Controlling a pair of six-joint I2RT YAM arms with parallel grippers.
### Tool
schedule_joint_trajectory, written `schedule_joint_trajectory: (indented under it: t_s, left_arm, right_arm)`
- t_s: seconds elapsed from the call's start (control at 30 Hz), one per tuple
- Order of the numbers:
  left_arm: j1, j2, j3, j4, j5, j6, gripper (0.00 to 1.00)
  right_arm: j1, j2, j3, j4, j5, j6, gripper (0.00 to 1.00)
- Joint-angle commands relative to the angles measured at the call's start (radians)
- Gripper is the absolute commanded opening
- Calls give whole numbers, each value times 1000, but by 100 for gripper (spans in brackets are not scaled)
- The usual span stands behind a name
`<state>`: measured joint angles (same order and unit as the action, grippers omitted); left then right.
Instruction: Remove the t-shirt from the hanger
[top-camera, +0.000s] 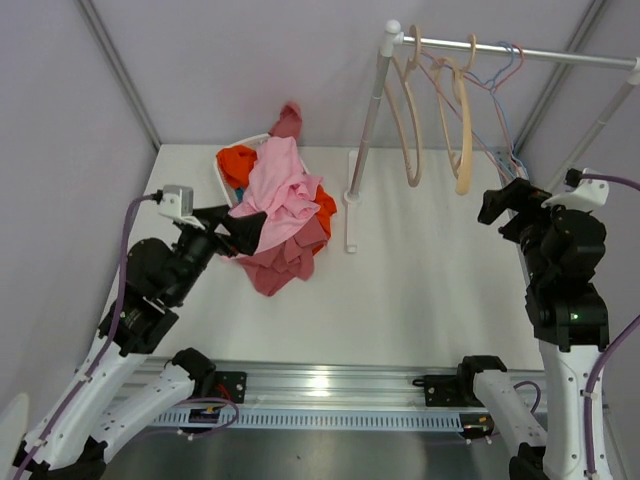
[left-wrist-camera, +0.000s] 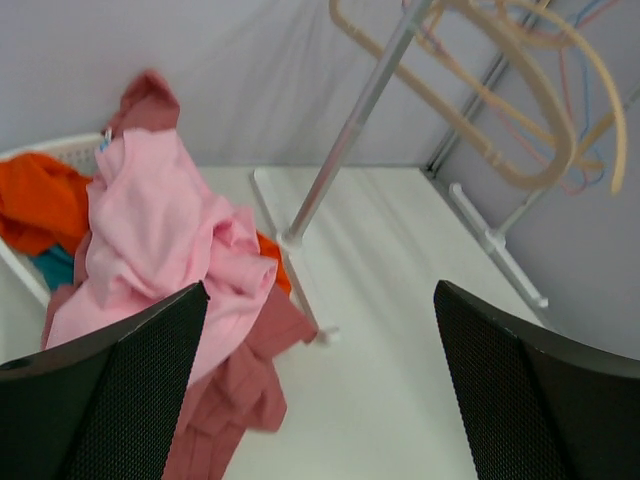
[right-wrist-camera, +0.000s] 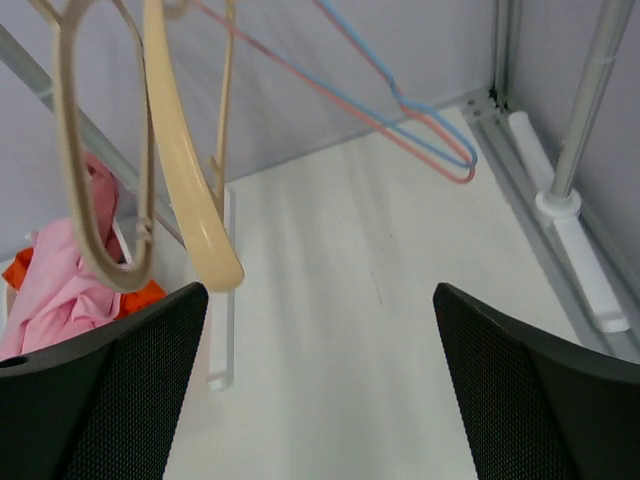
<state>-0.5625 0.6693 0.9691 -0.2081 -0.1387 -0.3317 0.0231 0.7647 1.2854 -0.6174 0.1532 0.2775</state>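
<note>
Pink t-shirt (top-camera: 280, 190) draped over clothes pile (top-camera: 285, 262), left of rack post (top-camera: 365, 140) — no hanger discernible in it. Wooden hangers (top-camera: 462, 130) right of post, all bare. Left gripper (top-camera: 238, 232) nearer, spread wide, nothing held; shirt just ahead, long axis judged running away from it. Right gripper (top-camera: 503, 205) parted, empty, well right of post. Bench (top-camera: 430, 280) white — closely walled.
</note>
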Motion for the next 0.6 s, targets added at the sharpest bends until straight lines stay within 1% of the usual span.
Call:
schedule_joint_trajectory:
  t_s: [0.0,0.03,0.2,0.3,0.37,0.57]
  left_arm:
    - [-25,-83,-117,-62,-30,-32,99]
    - [-25,-126,-131,-71,-30,-32,99]
    - [-25,-194,-191,-158,-44,-36,99]
    - [-27,-229,-219,-171,-30,-44,100]
    - [-25,-253,-240,-169,-24,-47,100]
    - [-25,-254,-250,-174,-29,-44,99]
  right_arm:
    - [6,-70,-108,5,-69,52,99]
    - [6,-112,-126,10,-73,49,99]
    - [5,-177,-159,-24,-82,46,100]
    - [5,-206,-185,-27,-122,40,99]
    - [5,-226,-208,-31,-122,38,99]
    - [6,-231,-221,-38,-132,40,99]
